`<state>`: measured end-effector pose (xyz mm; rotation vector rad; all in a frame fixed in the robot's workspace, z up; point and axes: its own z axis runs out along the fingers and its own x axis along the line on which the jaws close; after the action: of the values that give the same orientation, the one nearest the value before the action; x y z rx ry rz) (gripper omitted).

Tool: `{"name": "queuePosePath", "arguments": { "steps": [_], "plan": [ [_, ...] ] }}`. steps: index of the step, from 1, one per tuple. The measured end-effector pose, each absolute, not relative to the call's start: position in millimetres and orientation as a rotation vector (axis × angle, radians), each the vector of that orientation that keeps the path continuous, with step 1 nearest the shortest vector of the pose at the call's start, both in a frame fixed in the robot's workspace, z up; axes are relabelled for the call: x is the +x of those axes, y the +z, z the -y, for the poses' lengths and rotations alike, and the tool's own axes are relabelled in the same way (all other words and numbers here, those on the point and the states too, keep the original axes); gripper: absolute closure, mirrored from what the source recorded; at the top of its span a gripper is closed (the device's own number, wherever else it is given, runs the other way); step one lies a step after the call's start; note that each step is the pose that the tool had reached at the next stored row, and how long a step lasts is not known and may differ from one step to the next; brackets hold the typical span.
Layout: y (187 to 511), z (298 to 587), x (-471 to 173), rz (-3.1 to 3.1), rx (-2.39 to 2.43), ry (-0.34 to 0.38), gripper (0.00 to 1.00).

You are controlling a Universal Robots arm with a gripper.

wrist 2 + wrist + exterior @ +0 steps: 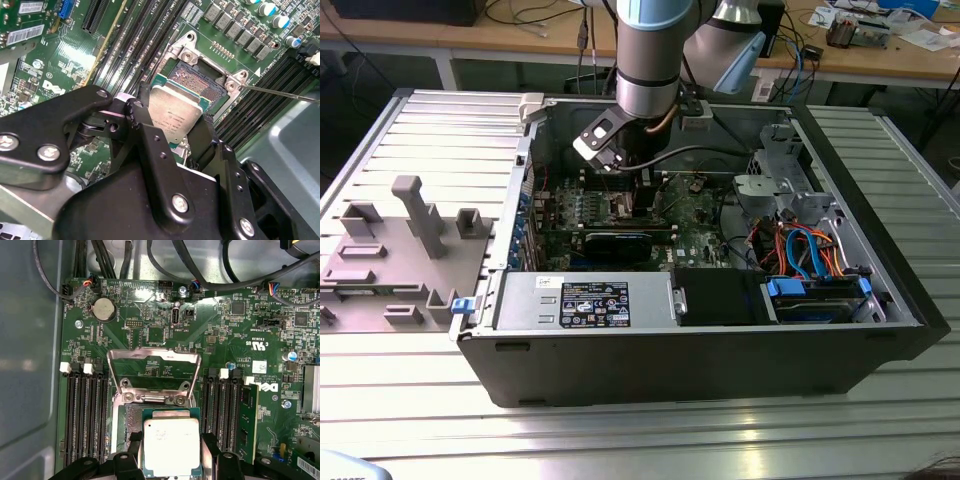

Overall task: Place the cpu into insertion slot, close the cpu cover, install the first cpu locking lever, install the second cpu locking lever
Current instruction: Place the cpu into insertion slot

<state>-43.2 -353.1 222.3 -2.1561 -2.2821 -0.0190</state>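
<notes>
My gripper is shut on the cpu, a flat square chip with a dull silver top, with a black finger on each of two opposite edges. In both wrist views the cpu hangs tilted just above the insertion slot, partly covering it, and the slot's dark pin field shows beside the chip. The cpu cover, a thin silvery frame, stands open at the slot's far side. A thin metal lever rod sticks out free from the slot's corner. In the exterior view the gripper is down inside the open computer case.
Long black memory slots flank the socket on both sides. A black expansion card, the power supply and a drive cage with coloured cables stand inside the case. Grey fixtures lie at the exterior view's left.
</notes>
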Motion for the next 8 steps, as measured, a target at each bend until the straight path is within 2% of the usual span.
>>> {"name": "queuePosePath", "arguments": {
  "steps": [8],
  "plan": [
    [221.7, 353.1, -43.3, 2.27, -2.169, -0.019, 0.45]
  ]
}}
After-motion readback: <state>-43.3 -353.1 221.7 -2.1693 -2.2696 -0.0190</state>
